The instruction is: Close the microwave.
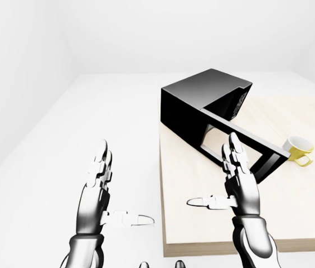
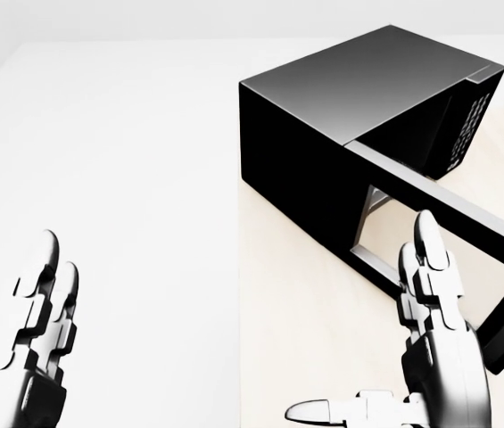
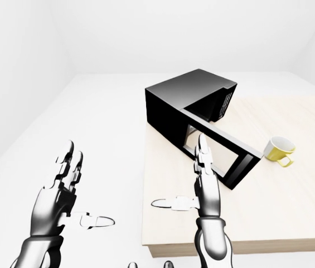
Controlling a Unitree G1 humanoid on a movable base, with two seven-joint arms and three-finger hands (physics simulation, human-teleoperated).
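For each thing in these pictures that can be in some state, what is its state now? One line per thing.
Microwave: upright on the table, not closed.
Microwave door: swung wide open.
Yellow cup: upright on the table, apart from the door.
Left hand: open, fingers straight, holding nothing, beside the table.
Right hand: open, fingers straight, raised before the door; contact cannot be told.

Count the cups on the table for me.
1: a yellow cup at the right of the table, just past the open microwave door's free end. None hidden, seemingly.
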